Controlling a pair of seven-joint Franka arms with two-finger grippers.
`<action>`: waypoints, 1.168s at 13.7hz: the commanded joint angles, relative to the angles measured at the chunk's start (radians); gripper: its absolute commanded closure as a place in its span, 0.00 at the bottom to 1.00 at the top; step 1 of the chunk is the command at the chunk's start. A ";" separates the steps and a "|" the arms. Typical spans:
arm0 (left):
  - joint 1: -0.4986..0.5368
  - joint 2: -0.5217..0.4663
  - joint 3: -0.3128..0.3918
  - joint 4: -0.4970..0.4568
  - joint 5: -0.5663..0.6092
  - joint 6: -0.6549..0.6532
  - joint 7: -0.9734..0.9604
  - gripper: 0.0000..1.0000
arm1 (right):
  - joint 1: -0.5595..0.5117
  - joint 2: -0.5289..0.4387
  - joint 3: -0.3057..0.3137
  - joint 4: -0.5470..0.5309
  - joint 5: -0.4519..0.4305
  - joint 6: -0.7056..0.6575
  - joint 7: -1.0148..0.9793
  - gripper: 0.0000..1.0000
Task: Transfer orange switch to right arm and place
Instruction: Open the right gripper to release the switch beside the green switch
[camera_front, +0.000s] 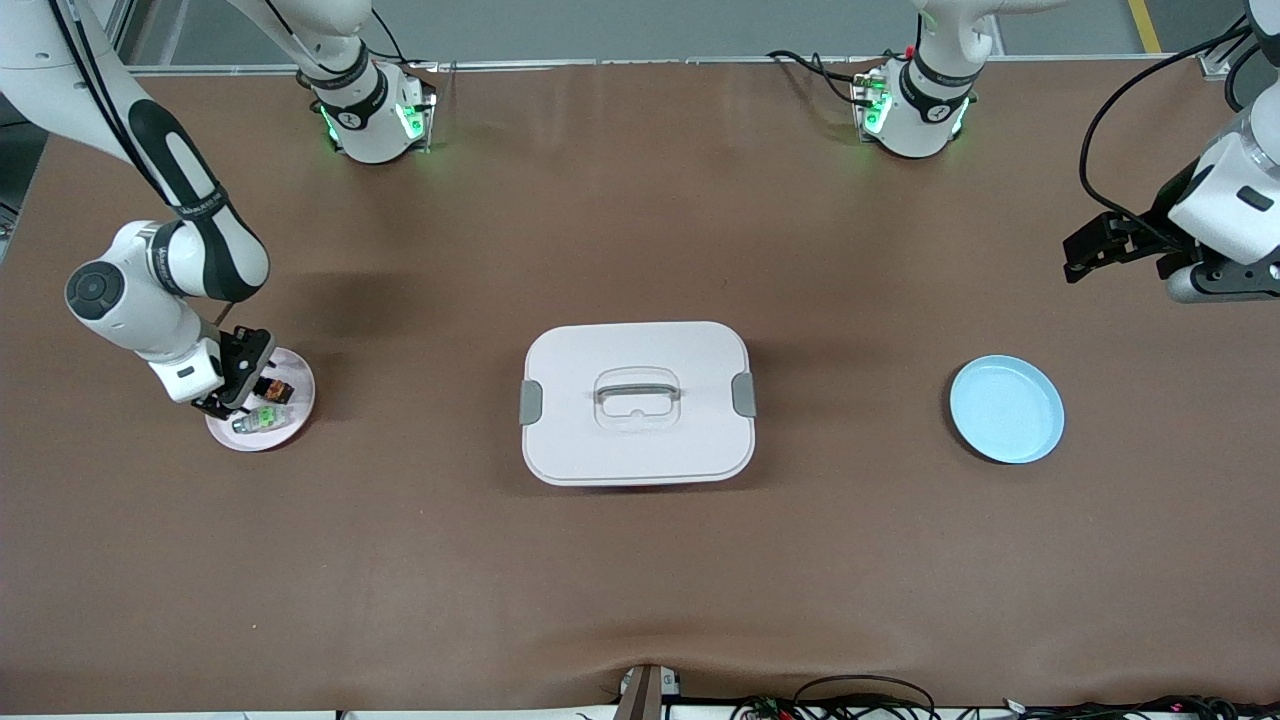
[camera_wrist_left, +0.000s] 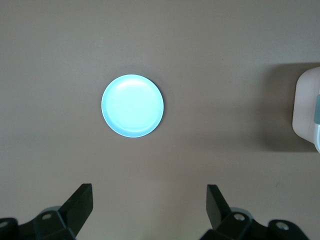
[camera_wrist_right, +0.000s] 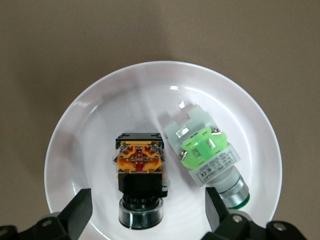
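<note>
Two switches on plate (camera_wrist_right: 70, 150); green-part label (camera_wrist_right: 220, 164) unreadable

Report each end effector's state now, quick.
Left end effector: open, holding nothing, above the blue plate.
Right end effector: open, over the white plate, orange switch lying on it, not held.

white lidded box (camera_wrist_left: 307, 112) cut by edge
</note>
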 joint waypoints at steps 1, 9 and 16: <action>-0.002 -0.037 -0.003 -0.028 -0.014 0.000 0.007 0.00 | -0.008 -0.036 0.004 0.004 -0.017 -0.043 0.006 0.00; 0.000 -0.047 -0.010 -0.025 -0.014 -0.005 0.008 0.00 | 0.017 -0.092 0.017 0.240 -0.017 -0.500 0.098 0.00; 0.000 -0.047 -0.010 -0.024 -0.014 -0.008 0.008 0.00 | 0.066 -0.113 0.021 0.452 0.000 -0.744 0.102 0.00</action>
